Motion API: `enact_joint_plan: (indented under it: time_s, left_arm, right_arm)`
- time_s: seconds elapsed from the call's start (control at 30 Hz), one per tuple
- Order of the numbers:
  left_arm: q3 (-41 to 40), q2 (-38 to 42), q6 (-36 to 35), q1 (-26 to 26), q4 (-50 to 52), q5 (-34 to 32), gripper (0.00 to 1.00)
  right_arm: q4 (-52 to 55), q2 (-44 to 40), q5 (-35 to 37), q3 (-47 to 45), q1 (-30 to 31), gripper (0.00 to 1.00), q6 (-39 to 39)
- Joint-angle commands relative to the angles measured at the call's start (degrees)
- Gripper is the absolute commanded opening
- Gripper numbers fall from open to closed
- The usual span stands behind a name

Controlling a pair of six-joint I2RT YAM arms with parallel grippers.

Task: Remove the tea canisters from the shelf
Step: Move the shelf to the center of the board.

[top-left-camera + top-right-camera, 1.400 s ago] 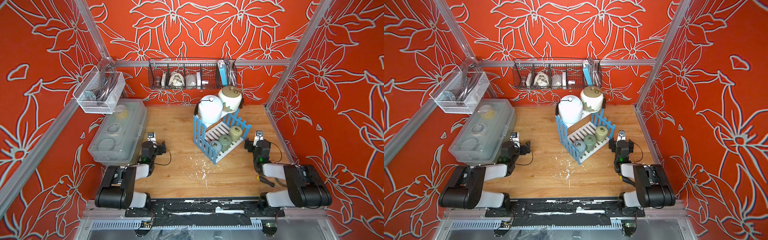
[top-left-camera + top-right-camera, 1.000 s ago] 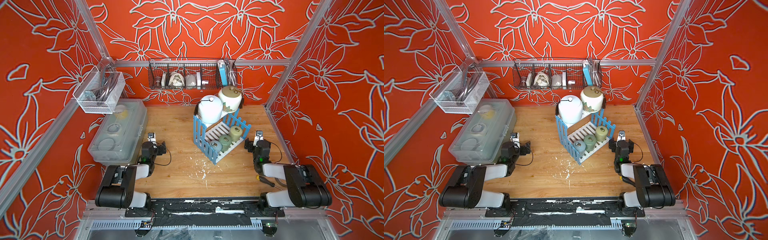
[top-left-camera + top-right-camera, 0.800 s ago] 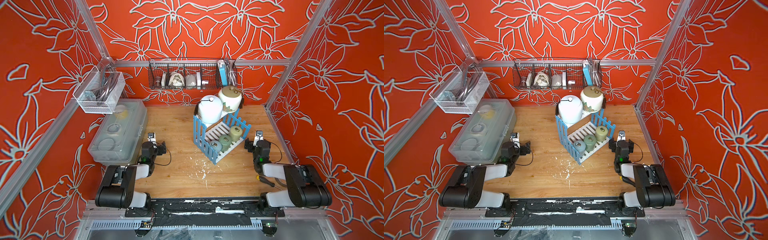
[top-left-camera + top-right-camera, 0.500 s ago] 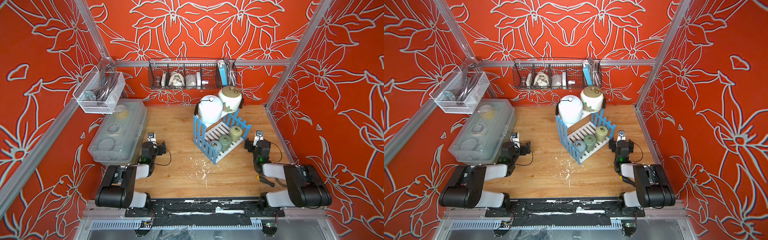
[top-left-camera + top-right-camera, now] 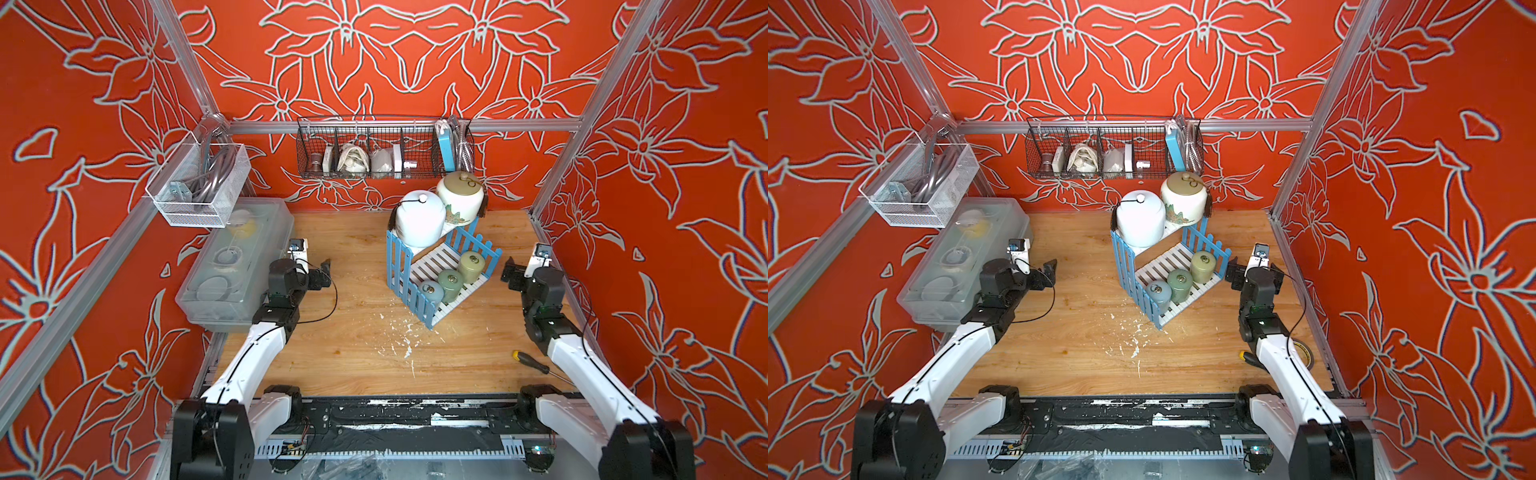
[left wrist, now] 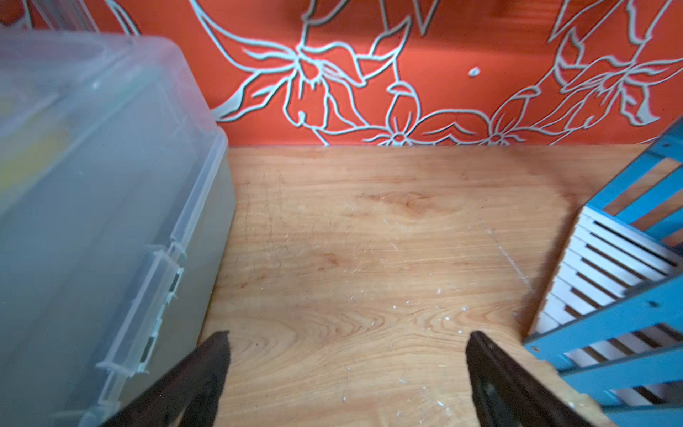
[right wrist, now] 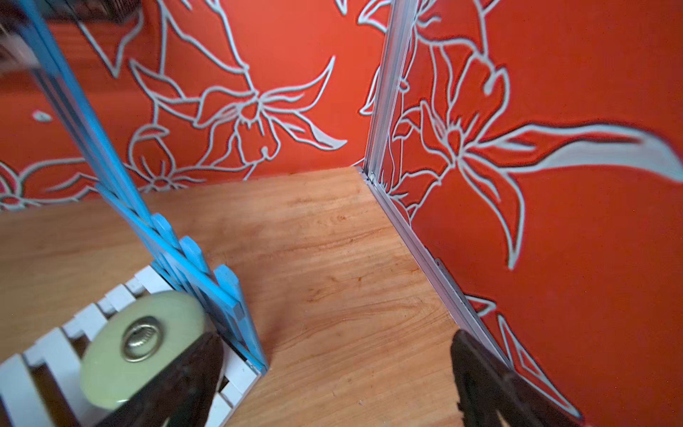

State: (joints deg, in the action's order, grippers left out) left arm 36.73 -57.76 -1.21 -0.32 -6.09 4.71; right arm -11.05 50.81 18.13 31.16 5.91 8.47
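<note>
We recorded: three red walls (image 5: 407, 50) with pale flower outlines; aluminium rails (image 5: 519, 124) at their joins; a scuffed wooden floor (image 5: 357, 357); a black wire basket (image 5: 419, 143) on the back wall; a white mesh basket (image 5: 195, 210) on the left; a translucent lidded box (image 5: 232, 291) beneath.

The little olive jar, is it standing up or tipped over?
Standing up: the olive canister sits upright on the shelf, on its lower slatted board, its ring lid on top.
</note>
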Motion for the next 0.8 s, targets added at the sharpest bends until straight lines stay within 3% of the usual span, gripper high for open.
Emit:
enact_joint_plan:
  time_s: [0.0, 0.1, 0.2, 0.33, 0.77]
  left_arm:
    - [3.46, 5.71, 0.68, -0.71, 15.71, 2.81, 0.98]
    - [3.99, 9.49, -0.49, -0.91, 20.31, 4.24, 0.98]
    - [1.63, 12.22, 0.99, -0.35, 21.67, 3.16, 0.98]
    - [-2.97, 14.85, 0.87, 1.85, 19.09, 6.77, 0.98]
    - [-3.94, 15.7, -1.16, 3.38, 18.43, 8.37, 0.98]
  right_arm:
    - [14.04, -4.64, 1.18, 3.35, 0.14, 0.99, 8.24]
    - [16.49, -7.21, 1.77, 5.38, 0.04, 0.99, 12.33]
    - [18.15, -6.65, -1.89, 8.2, -0.01, 0.99, 10.95]
    - [22.91, -0.87, -5.68, 13.38, -0.03, 0.99, 9.39]
    - [26.36, 16.06, -12.85, 24.54, -0.25, 0.99, 2.65]
